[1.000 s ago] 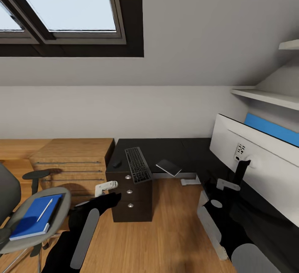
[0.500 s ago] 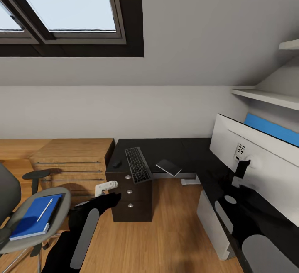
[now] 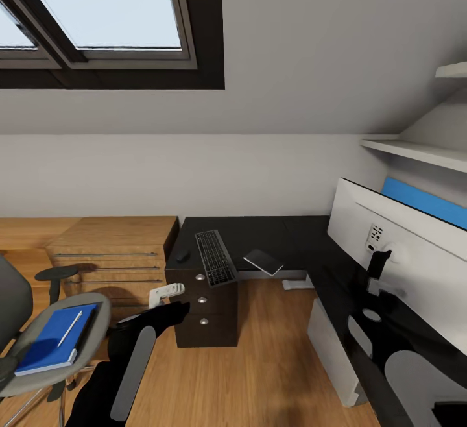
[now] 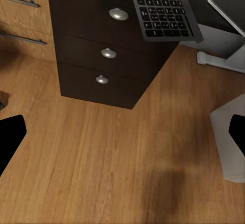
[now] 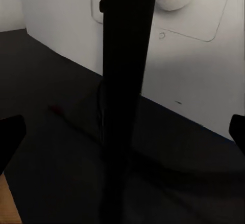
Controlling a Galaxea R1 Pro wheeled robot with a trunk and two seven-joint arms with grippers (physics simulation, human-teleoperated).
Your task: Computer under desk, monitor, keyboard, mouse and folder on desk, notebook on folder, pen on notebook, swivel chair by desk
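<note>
The black desk (image 3: 279,235) carries the keyboard (image 3: 215,257), a small dark mouse (image 3: 182,256) to its left and the dark grey notebook (image 3: 263,261) to its right. The monitor (image 3: 415,265) stands on the desk's right wing, white back toward me. Below it sits the light grey computer (image 3: 332,342). On the swivel chair (image 3: 39,375) lies the blue folder (image 3: 48,342) with the white pen (image 3: 69,328) on top. My left gripper (image 3: 165,292) hangs open in front of the drawers (image 4: 108,53). My right gripper (image 5: 122,137) is open, with the monitor's black stand post (image 5: 125,81) between its fingers.
A wooden chest (image 3: 117,252) stands left of the desk. White shelves (image 3: 415,151) and a blue strip (image 3: 421,203) are behind the monitor. A sloped ceiling with a skylight (image 3: 97,5) hangs overhead. Wood floor (image 4: 102,162) lies between chair, drawers and computer.
My right arm has moved right and forward over the desk, bringing its gripper up to the monitor's stand. The left arm and everything else have stayed put.
</note>
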